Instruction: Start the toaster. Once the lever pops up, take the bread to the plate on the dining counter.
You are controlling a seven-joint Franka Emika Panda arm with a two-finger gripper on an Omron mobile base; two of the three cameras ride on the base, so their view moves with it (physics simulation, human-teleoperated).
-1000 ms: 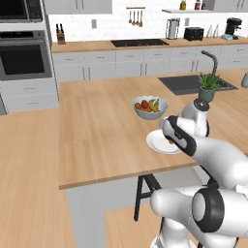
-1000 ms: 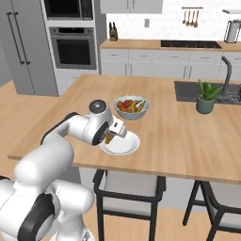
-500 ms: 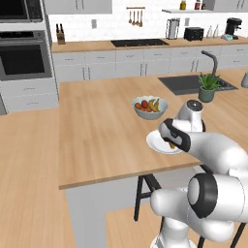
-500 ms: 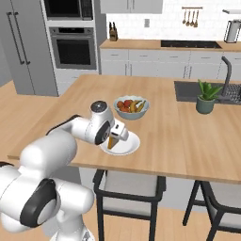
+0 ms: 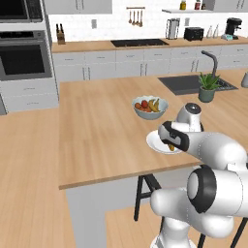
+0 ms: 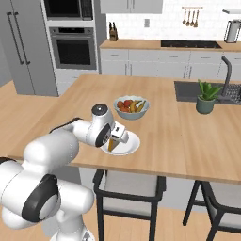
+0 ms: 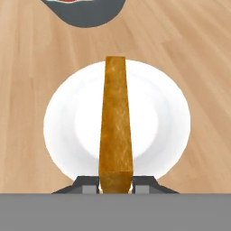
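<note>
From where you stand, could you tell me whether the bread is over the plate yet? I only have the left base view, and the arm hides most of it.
Observer: Yes. In the hand view the bread hangs over the middle of the plate.
Operator: Thank you. Is the gripper holding it?
Observer: Its fingertips sit tight against the slice's near end, so the gripper is shut on it.
Operator: How is the slice oriented?
Observer: In the right base view it stands on edge, pointing down at the plate.

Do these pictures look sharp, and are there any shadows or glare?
Hand view: thin golden-brown bread slice stretched long by perspective over the round white plate, evenly lit, no glare. Base views: slightly soft, no strong glare.
</note>
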